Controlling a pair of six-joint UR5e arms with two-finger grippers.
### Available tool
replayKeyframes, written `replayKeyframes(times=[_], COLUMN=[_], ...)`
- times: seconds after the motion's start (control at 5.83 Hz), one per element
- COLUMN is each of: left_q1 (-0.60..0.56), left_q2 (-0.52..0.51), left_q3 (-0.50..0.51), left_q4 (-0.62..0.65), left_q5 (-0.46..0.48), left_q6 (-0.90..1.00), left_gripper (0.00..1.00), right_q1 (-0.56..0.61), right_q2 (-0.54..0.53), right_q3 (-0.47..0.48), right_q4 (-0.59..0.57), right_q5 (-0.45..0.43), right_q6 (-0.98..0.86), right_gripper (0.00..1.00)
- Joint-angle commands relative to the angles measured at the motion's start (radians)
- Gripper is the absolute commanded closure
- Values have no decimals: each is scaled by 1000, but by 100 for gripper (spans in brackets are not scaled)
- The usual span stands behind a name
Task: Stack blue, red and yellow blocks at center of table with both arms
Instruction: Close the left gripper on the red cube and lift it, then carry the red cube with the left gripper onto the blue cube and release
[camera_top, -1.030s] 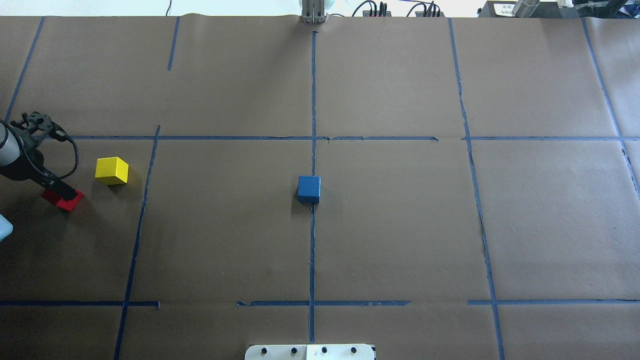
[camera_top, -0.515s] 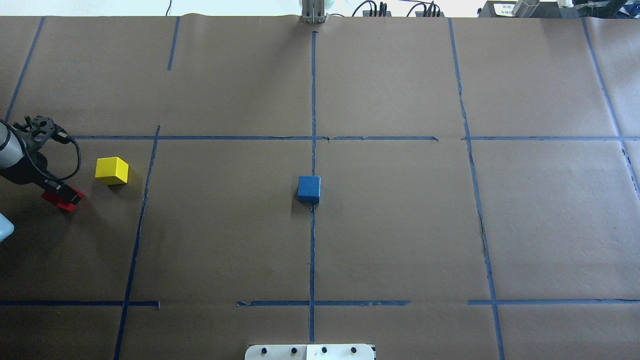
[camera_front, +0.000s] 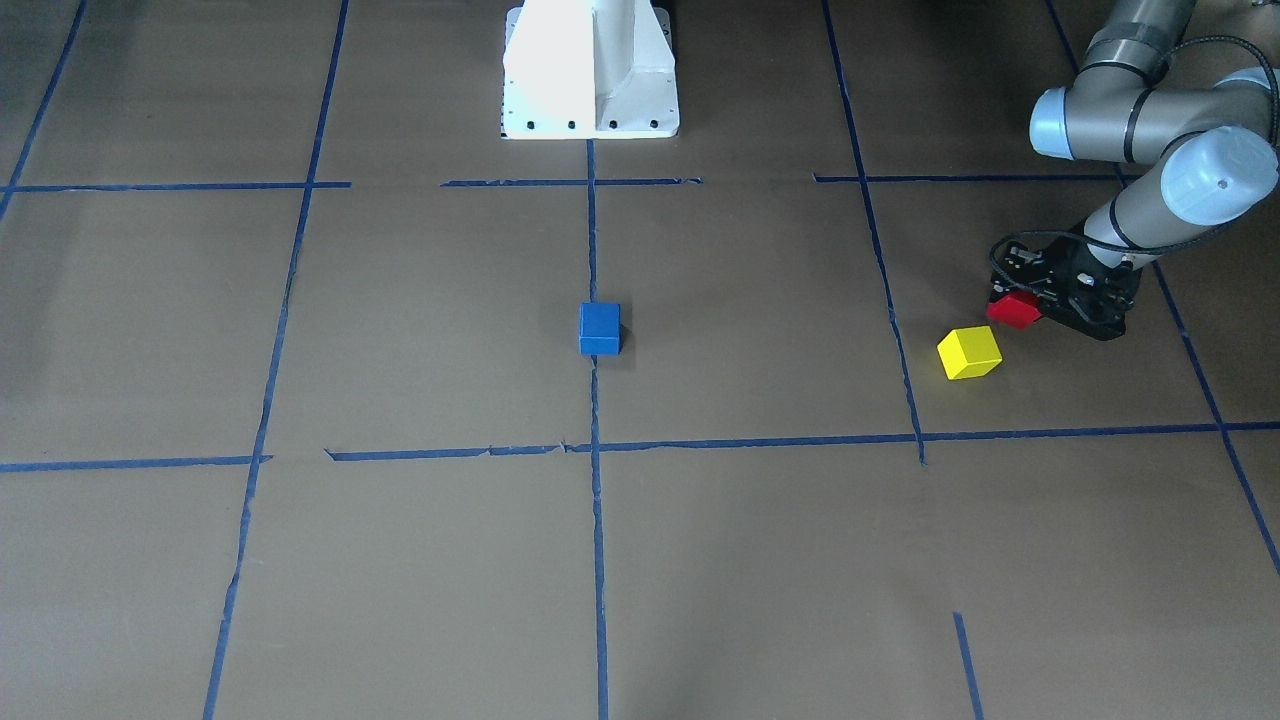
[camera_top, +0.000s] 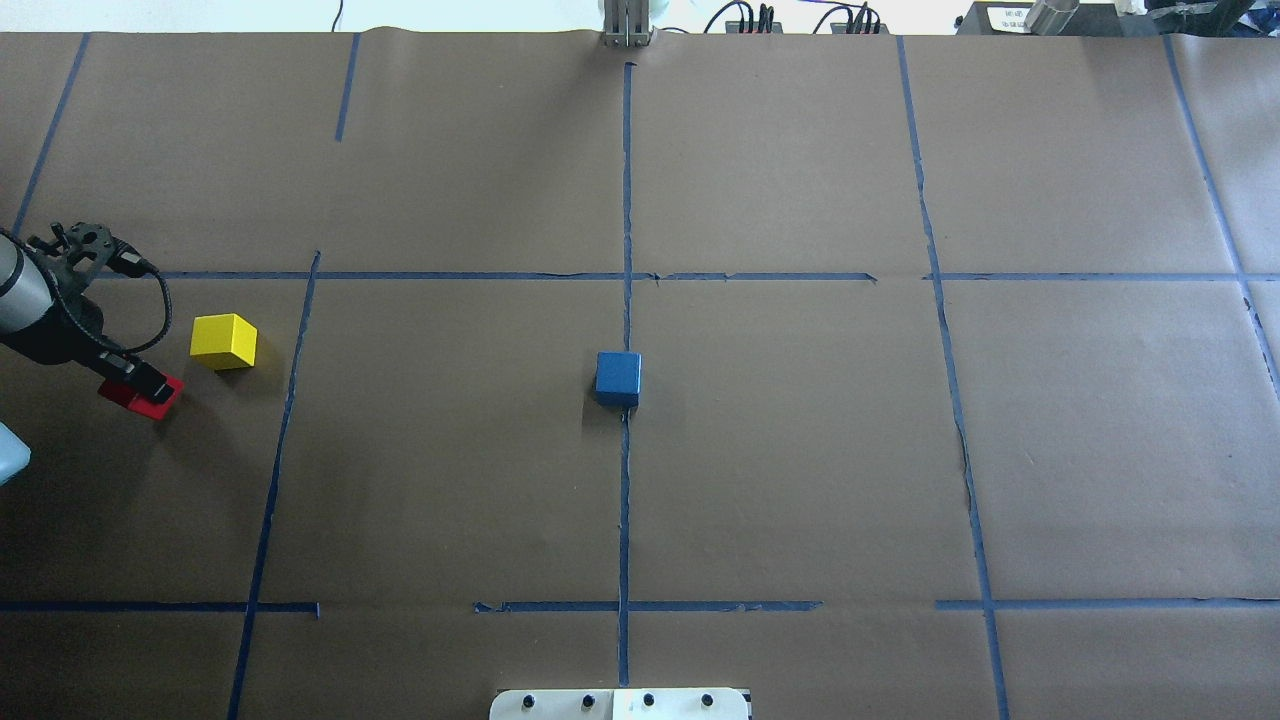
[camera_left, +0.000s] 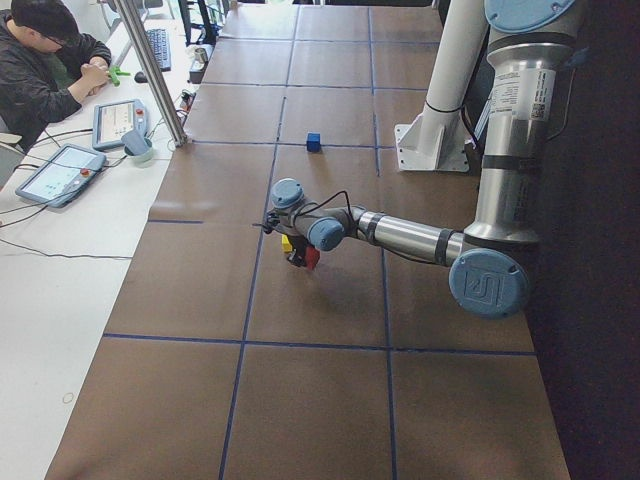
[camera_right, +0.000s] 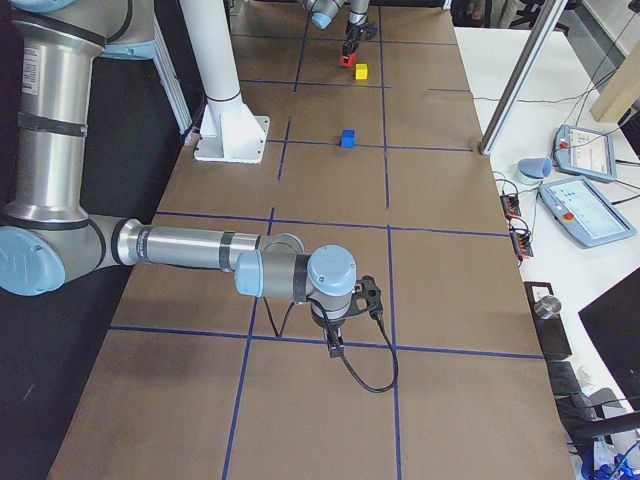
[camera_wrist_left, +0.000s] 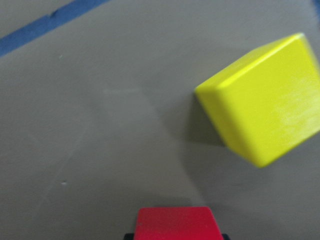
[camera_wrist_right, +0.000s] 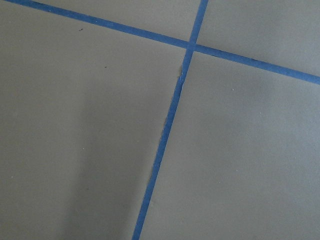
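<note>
One blue wooden cube (camera_top: 618, 377) is sitting at the table (camera_top: 800, 450) centre, the left claw (camera_top: 146, 385) is pinching the red wooden cube (camera_front: 1011, 310), and the yellow wooden cube (camera_top: 224, 341) is waiting.

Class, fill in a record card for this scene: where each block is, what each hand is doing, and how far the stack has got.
blue block: at table centre, alone
red block: in the left hand, far left
yellow block: on the table near it, not touching
right hand: over bare table; open or shut unclear
stack: not begun
</note>
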Motion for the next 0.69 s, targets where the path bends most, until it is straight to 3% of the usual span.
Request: replayKeyframes(times=[0.0, 0.17, 0.34, 0.51], left_q1=[-1, -1, 62, 176], left_q2=[-17, -96, -244, -410], left_q3=[-151, -196, -195, -161], left_q4=[86, 199, 334, 468], left_q5=[7, 40, 139, 172], left_q6=[-152, -183, -258, -288], left_gripper=[95, 95, 94, 94], right_q1=[0, 0, 0, 0], right_q2=[0, 0, 0, 0], right_q3=[1, 1, 1, 1], right_q4=[0, -2, 0, 0], right_q5=[0, 0, 0, 0], right_q6=[1, 1, 1, 1], right_gripper=[0, 0, 0, 0])
